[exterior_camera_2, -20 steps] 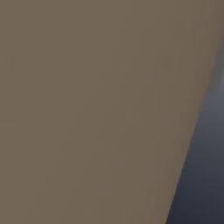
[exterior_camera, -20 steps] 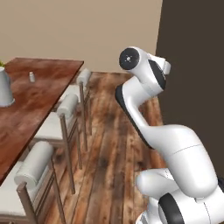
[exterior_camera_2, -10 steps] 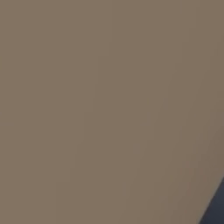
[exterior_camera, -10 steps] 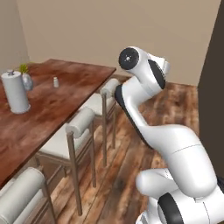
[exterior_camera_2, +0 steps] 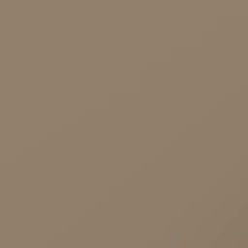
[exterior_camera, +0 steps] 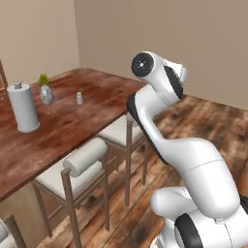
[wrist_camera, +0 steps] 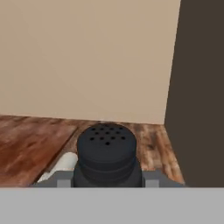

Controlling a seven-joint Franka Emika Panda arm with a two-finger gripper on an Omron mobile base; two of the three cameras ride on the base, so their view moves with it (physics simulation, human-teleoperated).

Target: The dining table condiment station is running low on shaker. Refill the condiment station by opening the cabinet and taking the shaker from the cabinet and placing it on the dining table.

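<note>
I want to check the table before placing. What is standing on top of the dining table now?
On the dining table stand a white paper-towel roll, a grey vase with a green sprig and one pale grey shaker. Its near end is out of frame.

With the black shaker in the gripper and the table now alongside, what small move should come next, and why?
Probably turn the base further left toward the dining table. The hand view shows the black shaker held upright in the gripper, over floor, facing the wall. The pale grey shaker stands on the table near the vase and the paper-towel roll, so the spot beside it looks right.
</note>
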